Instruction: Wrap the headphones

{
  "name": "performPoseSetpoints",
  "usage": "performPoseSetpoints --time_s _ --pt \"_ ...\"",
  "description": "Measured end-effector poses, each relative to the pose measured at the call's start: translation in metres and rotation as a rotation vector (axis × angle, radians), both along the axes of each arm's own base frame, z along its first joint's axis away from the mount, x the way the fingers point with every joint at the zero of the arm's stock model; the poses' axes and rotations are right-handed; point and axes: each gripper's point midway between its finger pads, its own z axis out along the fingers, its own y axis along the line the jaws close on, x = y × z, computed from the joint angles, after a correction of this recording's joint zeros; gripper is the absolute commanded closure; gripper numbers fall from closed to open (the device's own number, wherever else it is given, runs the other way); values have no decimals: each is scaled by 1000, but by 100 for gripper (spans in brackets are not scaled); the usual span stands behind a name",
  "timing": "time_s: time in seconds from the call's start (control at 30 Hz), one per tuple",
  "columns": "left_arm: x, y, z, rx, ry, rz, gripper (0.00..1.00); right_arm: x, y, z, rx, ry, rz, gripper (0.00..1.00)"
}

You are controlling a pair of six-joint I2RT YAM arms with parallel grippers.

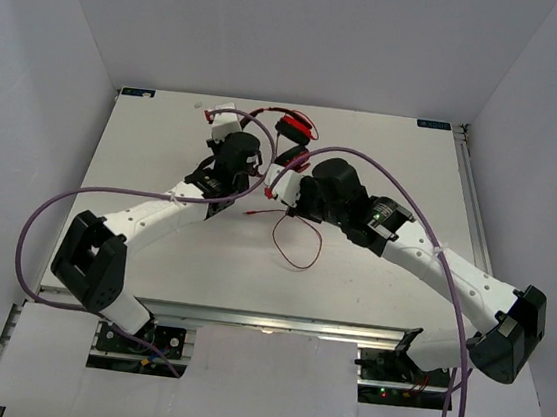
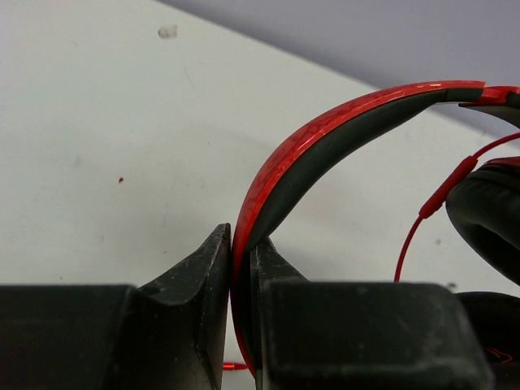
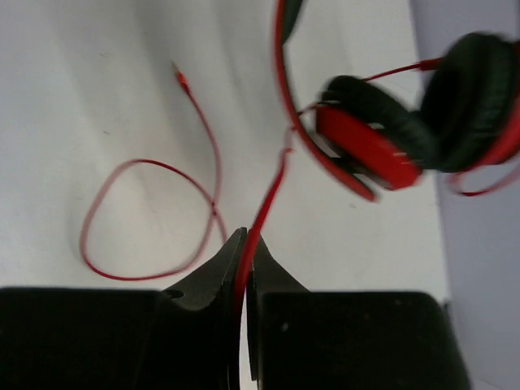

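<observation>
The red headphones are held up above the back middle of the table. My left gripper is shut on their black-and-red headband, which arches up and to the right toward a black ear cup. My right gripper is shut on the thin red cord, a short way below the two ear cups. From the right jaws the slack cord lies in a loop on the table and ends in its plug. From above, that loop lies just in front of the right wrist.
Thick purple cables arc over the left arm and the right arm. White walls enclose the white table on three sides. A metal rail runs along its right edge.
</observation>
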Motion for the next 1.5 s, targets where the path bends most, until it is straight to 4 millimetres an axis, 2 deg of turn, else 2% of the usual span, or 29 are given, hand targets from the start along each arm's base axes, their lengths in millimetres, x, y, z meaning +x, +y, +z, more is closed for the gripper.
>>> performPoseSetpoints --time_s 0.17,0.33,0.43,0.53,0.63,0.8,0.93,1.2,1.5 --pt "-14 -23 -45 74 125 -161 100 24 -27 18 -195 -221 -77 92" --pt "-30 -47 -67 96 189 -348 100 44 -48 35 -313 -363 -144 92" --pt "-43 -59 -74 105 203 -471 100 53 -54 43 -317 -410 -168 84" --pt "-59 -67 -76 107 202 -585 100 64 -64 45 -304 -423 -191 76" --pt "-73 -73 -74 108 186 -685 100 74 -77 48 -267 -420 -217 73" --pt "-85 -79 -56 118 127 -778 100 79 -99 47 -202 -390 -239 69" --pt "-84 -78 -48 169 98 -802 100 76 -98 50 -136 -370 -215 63" --pt "-89 -70 -62 329 135 -869 100 75 -100 56 -102 -369 -198 61" --pt "-110 -88 -63 313 130 -1040 100 79 -107 51 -139 -379 -196 62"
